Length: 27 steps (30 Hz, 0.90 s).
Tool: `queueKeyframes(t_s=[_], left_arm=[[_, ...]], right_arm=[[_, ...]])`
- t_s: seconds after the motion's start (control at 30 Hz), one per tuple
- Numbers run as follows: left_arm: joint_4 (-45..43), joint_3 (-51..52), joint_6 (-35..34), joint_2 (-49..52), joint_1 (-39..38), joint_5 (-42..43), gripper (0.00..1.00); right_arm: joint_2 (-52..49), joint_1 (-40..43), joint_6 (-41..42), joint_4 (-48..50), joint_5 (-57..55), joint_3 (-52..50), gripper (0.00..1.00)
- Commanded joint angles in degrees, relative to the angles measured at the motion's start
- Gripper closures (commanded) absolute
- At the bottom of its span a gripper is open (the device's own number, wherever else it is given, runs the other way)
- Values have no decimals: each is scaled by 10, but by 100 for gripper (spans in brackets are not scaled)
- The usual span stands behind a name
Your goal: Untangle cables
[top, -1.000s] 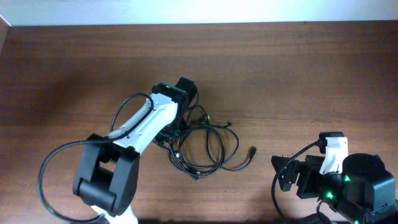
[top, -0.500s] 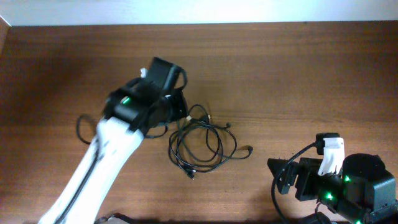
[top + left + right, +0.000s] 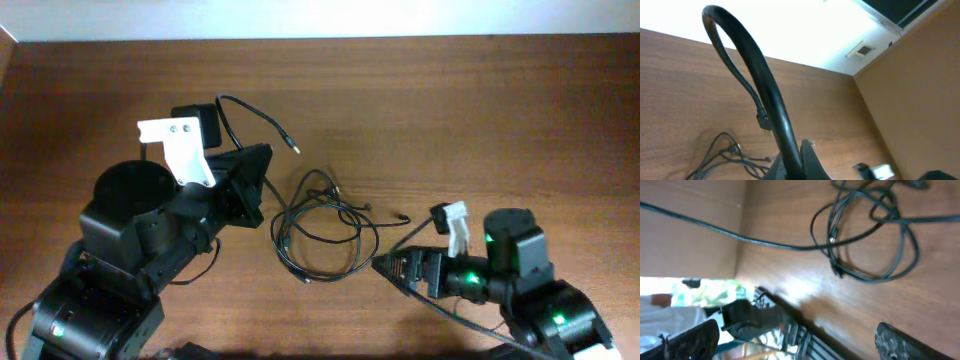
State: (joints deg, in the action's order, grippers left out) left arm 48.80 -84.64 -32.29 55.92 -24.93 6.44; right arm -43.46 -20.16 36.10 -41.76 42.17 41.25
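The cables lie as a loose black tangle of loops at the table's middle; the tangle also shows in the left wrist view and the right wrist view. My left gripper is raised up left of the tangle and shut on one black cable. That cable arcs up from the jaws and ends in a free plug, also seen in the left wrist view. My right gripper is open and empty, held well above the table by the tangle's right edge, with its fingers spread wide.
The table's far edge meets a pale wall at the top. The bulky left arm body fills the lower left. The right arm base sits at the lower right. A small plug end lies just above the right gripper.
My left gripper has risen almost straight up, lifting one cable end out of the tangle. My right arm has swung left from the corner up to the tangle.
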Motion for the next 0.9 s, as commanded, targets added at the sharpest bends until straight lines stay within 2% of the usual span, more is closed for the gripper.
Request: queueKeyframes(t_s=[0.0, 0.03, 0.07, 0.2, 0.3, 0.37, 0.43, 0.47, 0.53, 0.6, 0.67, 0.8, 0.87], left_arm=[[-3, -5, 12, -4, 3, -13, 100], [-3, -5, 12, -4, 3, -15, 100], [-3, -5, 12, -4, 3, -20, 100], [-10, -5, 12, -4, 3, -24, 99], [-7, -5, 12, -4, 3, -47, 99], [-8, -5, 12, -4, 3, -48, 100], [-7, -5, 12, -4, 3, -48, 100], [-4, -5, 12, -6, 3, -53, 100], [10, -5, 12, -10, 3, -90, 100], [35, -5, 12, -16, 3, -130, 100], [40, -5, 12, -17, 3, -144, 100], [77, -5, 11, -15, 3, -197, 100], [107, -5, 11, -10, 3, -197, 100]], right_arm=[[-24, -19, -165, 38, 54, -14, 1], [-30, -39, -214, 42, 19, -14, 1], [-35, -67, -228, 51, -52, -14, 2], [-77, -200, -242, 155, -210, -14, 1], [-143, -281, -252, 189, -386, -14, 1], [-209, -309, -252, 228, -511, -14, 2], [-272, -312, -253, 300, -551, -14, 1], [-298, -312, -254, 343, -550, -14, 5], [-314, -312, -254, 377, -549, -14, 33], [-307, -312, -254, 387, -549, -10, 72], [-285, -312, -254, 386, -549, -4, 96], [-165, -312, -253, 366, -521, 16, 96], [-97, -312, -252, 366, -504, 21, 96]])
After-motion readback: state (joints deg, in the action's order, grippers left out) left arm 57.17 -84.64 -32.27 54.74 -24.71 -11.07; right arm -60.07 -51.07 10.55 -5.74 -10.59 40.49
